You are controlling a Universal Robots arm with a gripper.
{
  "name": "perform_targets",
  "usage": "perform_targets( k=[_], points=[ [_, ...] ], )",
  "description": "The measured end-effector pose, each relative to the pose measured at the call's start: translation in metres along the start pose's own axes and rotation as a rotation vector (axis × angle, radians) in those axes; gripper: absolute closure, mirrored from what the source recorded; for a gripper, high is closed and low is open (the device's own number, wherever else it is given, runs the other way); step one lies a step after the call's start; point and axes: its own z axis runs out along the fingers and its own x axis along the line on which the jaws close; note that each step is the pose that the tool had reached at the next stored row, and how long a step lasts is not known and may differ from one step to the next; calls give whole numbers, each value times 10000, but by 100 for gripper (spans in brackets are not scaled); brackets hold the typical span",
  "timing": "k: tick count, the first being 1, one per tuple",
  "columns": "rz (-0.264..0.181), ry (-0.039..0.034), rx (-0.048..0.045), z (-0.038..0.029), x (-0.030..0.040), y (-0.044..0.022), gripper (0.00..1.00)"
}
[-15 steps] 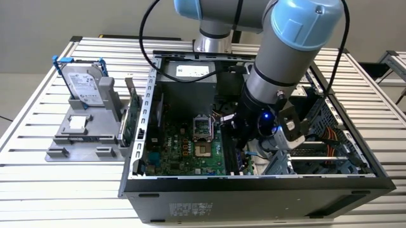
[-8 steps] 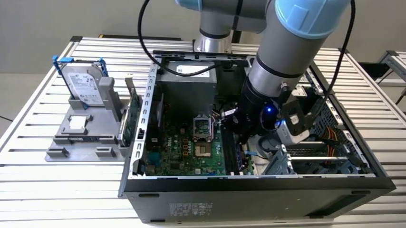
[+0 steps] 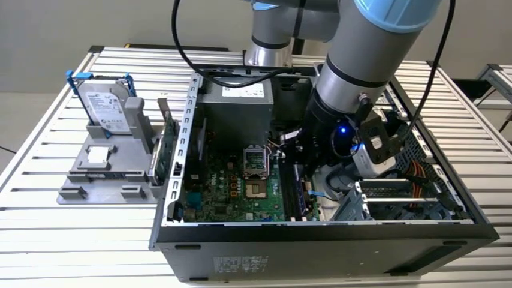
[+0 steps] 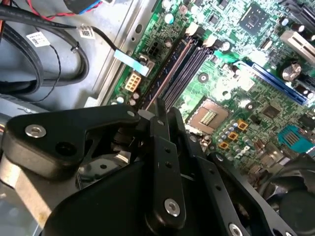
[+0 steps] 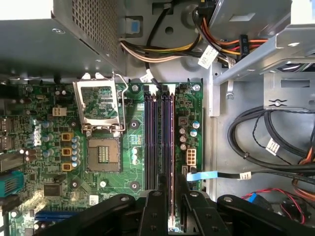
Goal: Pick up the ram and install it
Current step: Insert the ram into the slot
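The slatted table [image 3: 48,210] carries the open computer case [image 3: 320,246], where the arm reaches down over the motherboard [image 5: 98,162]. The first wrist view shows the gripper [image 5: 170,196] clenched on the ram [image 5: 171,142], standing in its slot (beside empty slots [image 5: 152,137]). A hard drive [image 3: 104,108] stands well apart.

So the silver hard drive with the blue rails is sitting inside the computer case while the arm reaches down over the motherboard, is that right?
Not quite. The hard drive stands outside the computer case, on the grey holder at the exterior view's left. The arm does reach down into the case over the motherboard, as the exterior view shows.
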Motion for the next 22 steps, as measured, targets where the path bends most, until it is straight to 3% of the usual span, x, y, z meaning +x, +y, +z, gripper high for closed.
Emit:
perform_targets(
  k=[1,18,22],
  points=[
    [-2,0,0,0,0,0,100],
    [-7,1,4,-1,10,0,100],
    [-314,7,20,-1,10,0,100]
  ],
)
